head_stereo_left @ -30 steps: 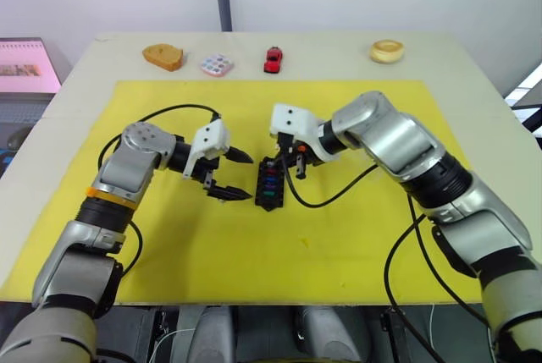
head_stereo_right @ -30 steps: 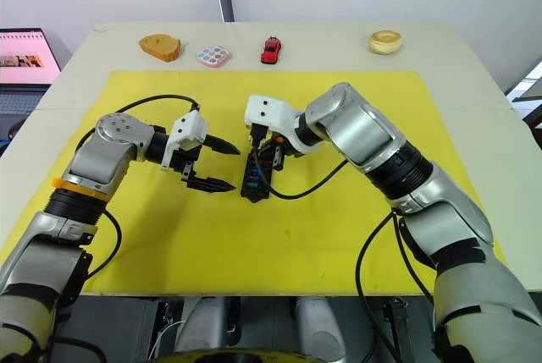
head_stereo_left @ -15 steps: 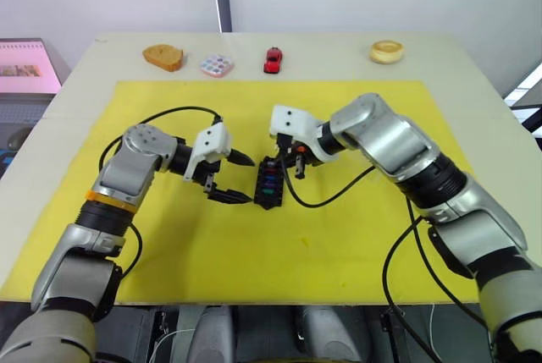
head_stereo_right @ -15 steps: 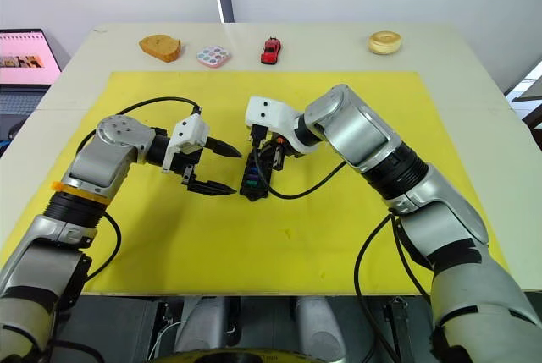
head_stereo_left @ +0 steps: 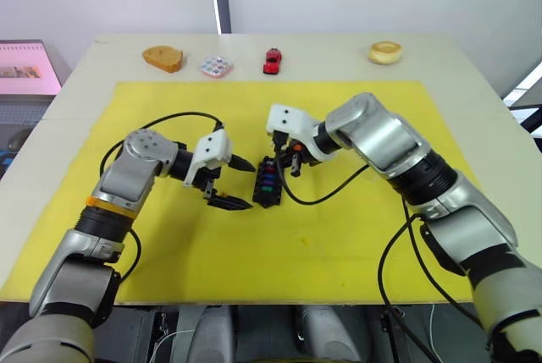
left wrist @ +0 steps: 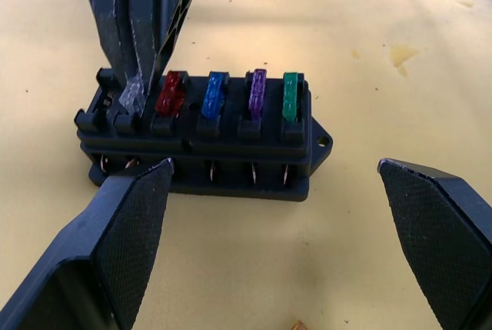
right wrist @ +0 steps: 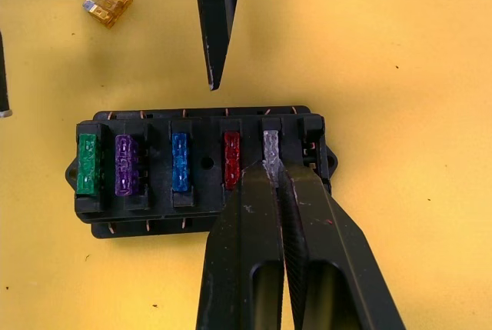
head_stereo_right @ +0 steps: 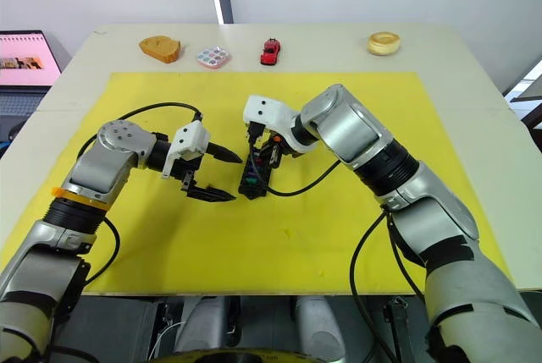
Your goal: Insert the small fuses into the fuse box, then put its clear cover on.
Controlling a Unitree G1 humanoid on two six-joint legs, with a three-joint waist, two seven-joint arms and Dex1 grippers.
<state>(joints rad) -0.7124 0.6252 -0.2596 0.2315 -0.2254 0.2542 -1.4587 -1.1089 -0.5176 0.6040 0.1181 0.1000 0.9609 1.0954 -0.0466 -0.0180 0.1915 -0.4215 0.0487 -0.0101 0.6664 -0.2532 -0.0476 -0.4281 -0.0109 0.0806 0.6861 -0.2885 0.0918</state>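
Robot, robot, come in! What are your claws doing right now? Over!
Right claw pinching grey fuse into fuse box. Left claw open beside it. Amber fuse waiting on mat. Nothing in the way.

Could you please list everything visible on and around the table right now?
Black plastic fuse box: one, mid-mat.
Seated small fuses: four; green, purple, blue, red.
Clear grey fuse: one, pinched over the fifth slot.
Amber fuse: one, loose on the mat.
Yellow mat: one, on the beige table.
Far edge: brown bread slice, pastel-dotted white tile, red toy car, tan ring.
Laptop: one, pink screen, beside the table.
Left gripper: jaws open.
Right gripper: jaws shut.
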